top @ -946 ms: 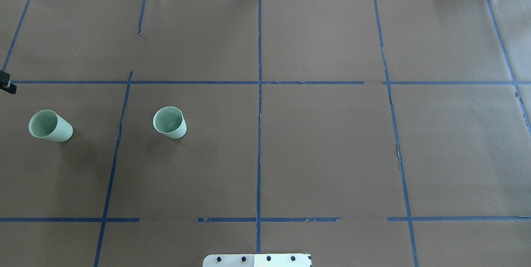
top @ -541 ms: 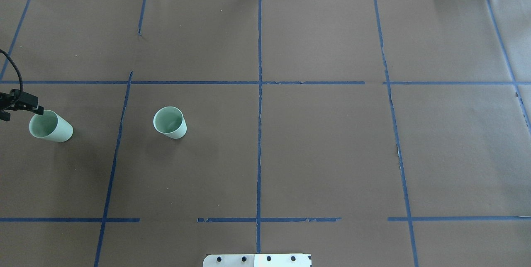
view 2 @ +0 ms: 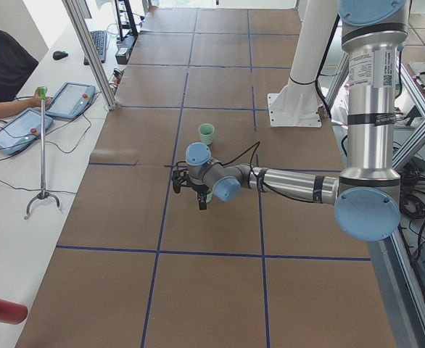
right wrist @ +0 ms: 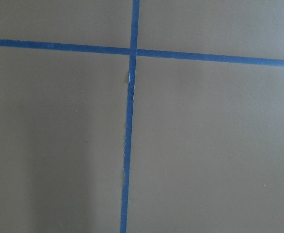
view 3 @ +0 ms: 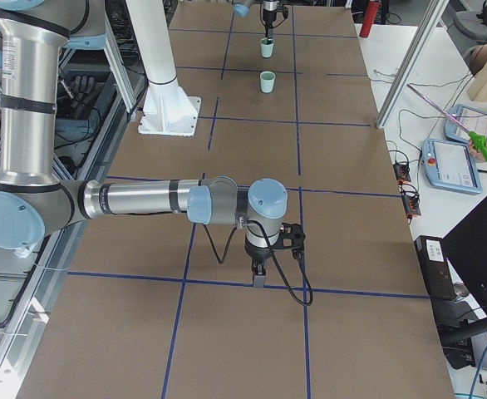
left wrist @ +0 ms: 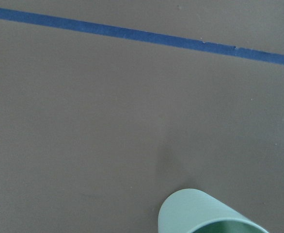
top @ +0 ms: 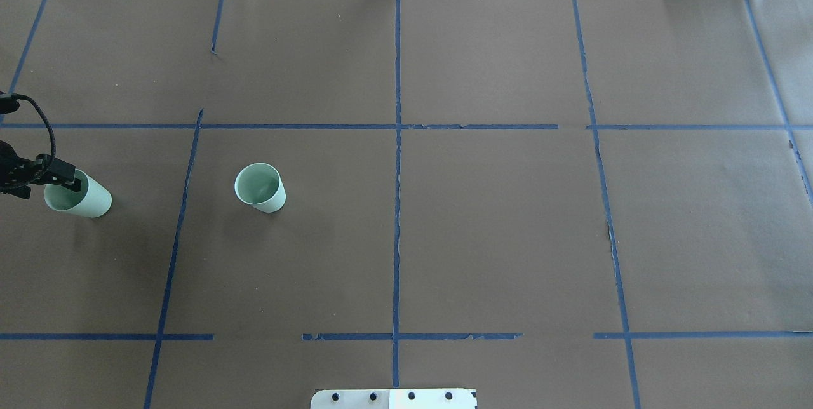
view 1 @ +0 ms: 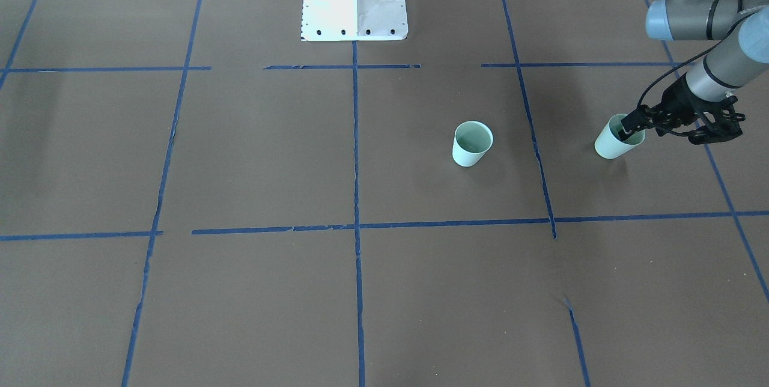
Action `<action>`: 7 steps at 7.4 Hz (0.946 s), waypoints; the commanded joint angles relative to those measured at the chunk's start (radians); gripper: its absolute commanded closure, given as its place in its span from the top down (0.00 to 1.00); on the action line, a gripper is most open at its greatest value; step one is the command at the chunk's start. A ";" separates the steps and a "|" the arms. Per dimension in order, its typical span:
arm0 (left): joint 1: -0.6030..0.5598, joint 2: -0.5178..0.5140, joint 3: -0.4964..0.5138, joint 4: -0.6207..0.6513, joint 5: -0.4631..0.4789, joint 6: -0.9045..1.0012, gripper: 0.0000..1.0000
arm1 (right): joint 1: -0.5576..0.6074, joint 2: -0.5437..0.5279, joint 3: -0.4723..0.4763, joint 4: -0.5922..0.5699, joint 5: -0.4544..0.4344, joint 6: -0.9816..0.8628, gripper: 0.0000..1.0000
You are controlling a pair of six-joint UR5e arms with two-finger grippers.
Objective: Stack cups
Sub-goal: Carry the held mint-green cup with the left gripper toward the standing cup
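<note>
Straddling rim of outer cup (top: 89, 201) — left gripper (top: 46, 185), jaws apart.

Upright pale-green edge cup (top: 94, 199) and inner cup (top: 260, 187), unstacked, well apart.

Pale mint cups (top: 272, 199) (top: 95, 201), darker green inside, on a brown table (top: 508, 237) gridded with blue tape (top: 396, 237); left arm (view 1: 718, 63) silver with grey-blue joints

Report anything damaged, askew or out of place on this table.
Only the blue tape grid: frayed and gapped in places, one line offset. Both pale mint-green tapered cups stand upright, apart, nothing spilled.
</note>
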 commanded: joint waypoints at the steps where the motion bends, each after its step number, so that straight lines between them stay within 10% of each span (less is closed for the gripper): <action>1: 0.010 -0.002 -0.002 -0.001 0.001 0.002 0.35 | 0.000 0.000 0.000 0.001 0.000 0.000 1.00; 2: 0.010 -0.002 -0.002 0.000 0.001 0.002 0.00 | 0.000 0.000 0.000 0.001 0.000 0.000 1.00; 7: -0.016 0.004 -0.145 0.108 -0.013 -0.001 0.00 | 0.000 0.000 0.000 0.001 0.000 0.000 1.00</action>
